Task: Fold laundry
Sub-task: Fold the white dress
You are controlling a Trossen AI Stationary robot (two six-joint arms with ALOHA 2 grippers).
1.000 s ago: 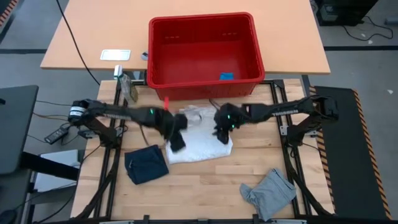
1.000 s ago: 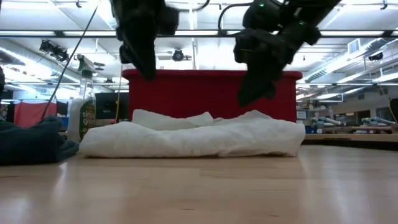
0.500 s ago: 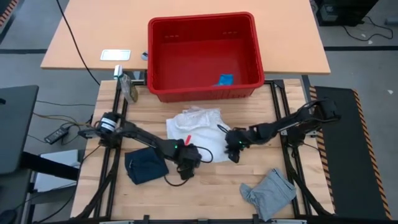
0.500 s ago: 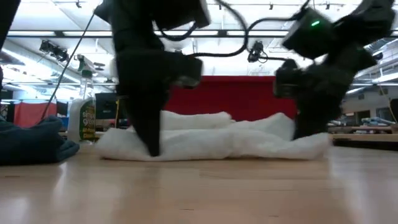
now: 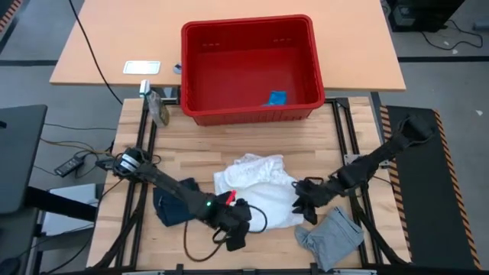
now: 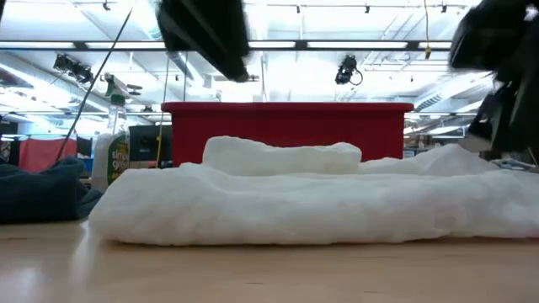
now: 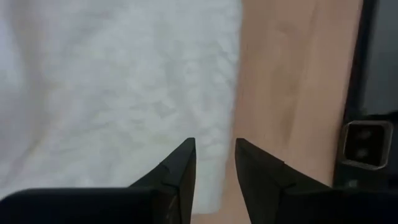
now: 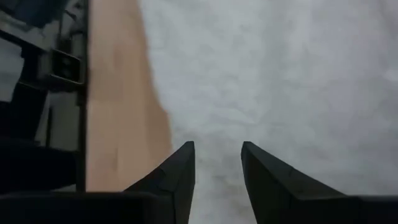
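Note:
The white crinkly cloth (image 5: 258, 191) lies flat on the table's near half, with a folded ridge (image 6: 282, 153) on top. My left gripper (image 7: 214, 155) hangs well above the cloth's near left corner. My right gripper (image 8: 217, 155) is at the cloth's near right edge. Only the right one is shut on the cloth. In the high view the left gripper (image 5: 237, 228) and the right gripper (image 5: 306, 203) flank the cloth's near side. The navy cloth (image 5: 172, 206) lies to the left. The grey cloth (image 5: 332, 238) lies crumpled near the right front corner. My left gripper hangs over the white cloth at its near left edge (image 7: 219, 127), with cloth showing between the two narrow-set fingers (image 7: 180, 171). The cloth lies on the table. My right gripper pinches the cloth's near right part (image 8: 217, 130) between its fingers (image 8: 180, 171), low over the table. The cloth rests on the wood.
The red basket (image 5: 306, 92) stands at the far edge with a small blue item (image 5: 277, 96) inside. A spray bottle (image 5: 158, 107) stands at the far left. Bare wood (image 5: 260, 256) shows along the near edge.
Both grippers came down from above the cloth to its near edge, then moved toward the table's near edge. The white cloth slid with them toward the near edge and slightly right, and it now looms larger in the low view.

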